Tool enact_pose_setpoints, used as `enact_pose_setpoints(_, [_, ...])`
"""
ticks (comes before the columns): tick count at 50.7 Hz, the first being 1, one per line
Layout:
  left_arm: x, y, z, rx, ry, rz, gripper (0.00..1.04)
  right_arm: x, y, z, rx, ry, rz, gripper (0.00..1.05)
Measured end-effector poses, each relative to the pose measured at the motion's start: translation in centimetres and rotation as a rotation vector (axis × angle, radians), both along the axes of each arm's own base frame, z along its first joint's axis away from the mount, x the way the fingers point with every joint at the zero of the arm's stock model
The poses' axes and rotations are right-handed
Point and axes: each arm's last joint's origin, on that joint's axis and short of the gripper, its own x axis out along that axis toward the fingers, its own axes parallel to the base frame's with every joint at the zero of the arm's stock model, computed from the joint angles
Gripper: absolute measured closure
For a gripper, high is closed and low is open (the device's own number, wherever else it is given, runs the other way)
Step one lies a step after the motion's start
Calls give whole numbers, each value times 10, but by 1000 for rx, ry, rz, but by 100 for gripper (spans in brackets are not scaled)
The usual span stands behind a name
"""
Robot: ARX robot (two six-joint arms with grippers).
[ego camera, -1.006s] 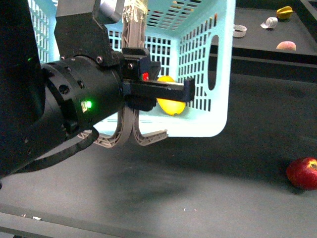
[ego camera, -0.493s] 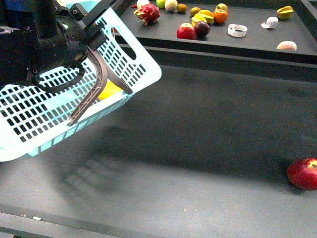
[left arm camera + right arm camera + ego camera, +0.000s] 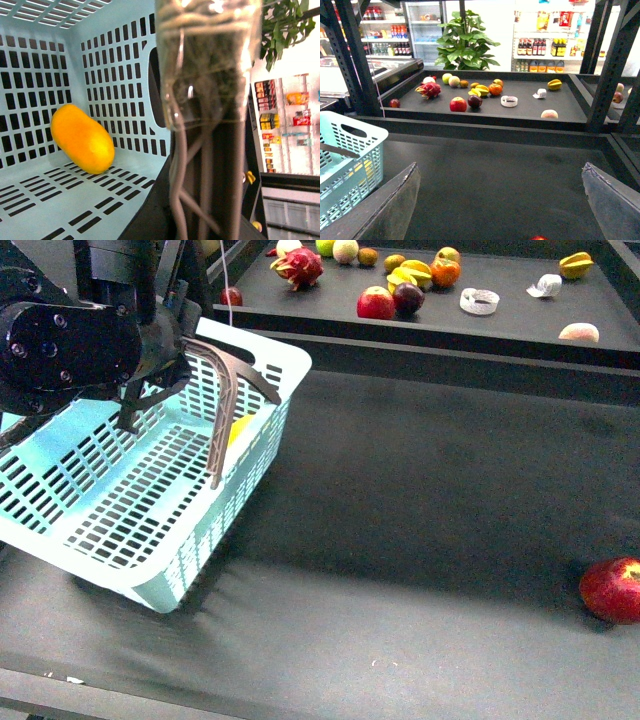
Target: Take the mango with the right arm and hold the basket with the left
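Observation:
The light turquoise basket (image 3: 130,500) sits tilted at the left of the dark table, with one grey-brown handle (image 3: 228,390) swung up. My left gripper (image 3: 150,365) is shut on the basket by its tape-wrapped handle (image 3: 207,65). The yellow mango (image 3: 82,137) lies inside against a slotted wall, and it shows through the basket's open top in the front view. My right gripper (image 3: 502,205) hangs open over bare table with nothing between its fingers (image 3: 395,210). It is out of the front view. The basket (image 3: 350,160) is off to one side of it.
A red apple (image 3: 612,590) lies at the table's right edge and peeks in under the right gripper (image 3: 538,238). The raised back shelf (image 3: 520,325) carries several fruits, a star fruit (image 3: 575,262) and a tape roll (image 3: 479,301). Black frame posts (image 3: 612,65) flank the shelf.
The basket, a second ago held high and close to the camera, has swung down and left with my left arm. It now lies lower and tilted, the mango still inside.

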Motion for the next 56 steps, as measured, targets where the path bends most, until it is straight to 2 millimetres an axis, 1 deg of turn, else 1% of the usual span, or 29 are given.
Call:
enact_pose_setpoints(9, [16,7,-6,-89,-15,64,100,0,0,0,0,0,0,8])
enact_pose_setpoints(20, [30,12,-10,-133,-13,108,100,0,0,0,0,0,0,8])
enact_pose_setpoints(21, [32,12,-10,-142,-15,112,96,0,0,0,0,0,0,8])
enact_pose_setpoints(22, [32,12,-10,-145,-15,112,94,0,0,0,0,0,0,8])
enact_pose_setpoints(28, [35,11,-8,-149,-16,114,72,0,0,0,0,0,0,8])
enact_pose_setpoints(33, [33,12,-9,-128,7,117,54,0,0,0,0,0,0,8])
enact_pose_setpoints(35, [31,12,-10,-116,14,116,49,0,0,0,0,0,0,8])
enact_pose_setpoints(39, [23,17,-8,-83,28,111,32,0,0,0,0,0,0,8])
enact_pose_setpoints(41, [16,21,-3,-59,23,105,21,0,0,0,0,0,0,8])
enact_pose_setpoints(42, [14,23,0,-52,18,103,18,0,0,0,0,0,0,8])
enact_pose_setpoints(44, [5,28,9,-35,-14,91,7,0,0,0,0,0,0,8])
enact_pose_setpoints(45, [0,32,14,-25,-27,87,7,0,0,0,0,0,0,8])
enact_pose_setpoints(47, [-9,39,19,-15,-40,91,9,0,0,0,0,0,0,8])
enact_pose_setpoints(48, [-15,43,21,-2,-44,92,9,0,0,0,0,0,0,8])
enact_pose_setpoints(51, [-32,54,26,35,-47,93,8,0,0,0,0,0,0,8])
enact_pose_setpoints(56, [-69,72,34,113,-52,83,8,0,0,0,0,0,0,8])
